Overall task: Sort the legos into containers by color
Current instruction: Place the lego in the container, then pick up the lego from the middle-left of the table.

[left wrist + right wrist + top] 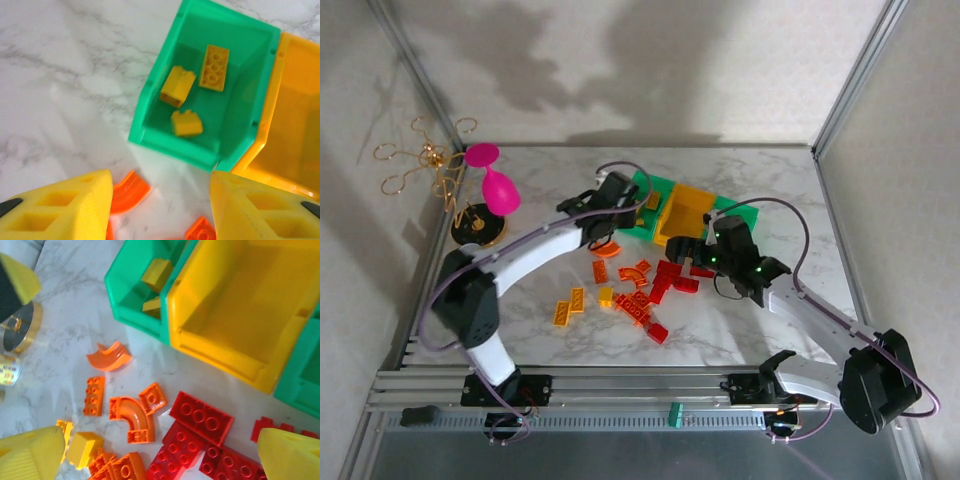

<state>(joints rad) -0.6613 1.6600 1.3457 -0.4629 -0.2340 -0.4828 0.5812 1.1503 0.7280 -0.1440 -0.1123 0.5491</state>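
Observation:
Three joined containers stand at the back: a green one holding three yellow legos, a yellow one with nothing in it, and a second green one. Red legos, orange flats and arches and a few yellow pieces lie loose on the marble in front. My left gripper hovers open just short of the left green container, over an orange arch. The right gripper hangs open above the red and orange pile, nothing between its fingers.
A pink goblet and a gold wire stand on a black-and-gold base sit at the far left. Two yellow flats lie apart toward the near left. Metal frame posts and walls close in the table's sides.

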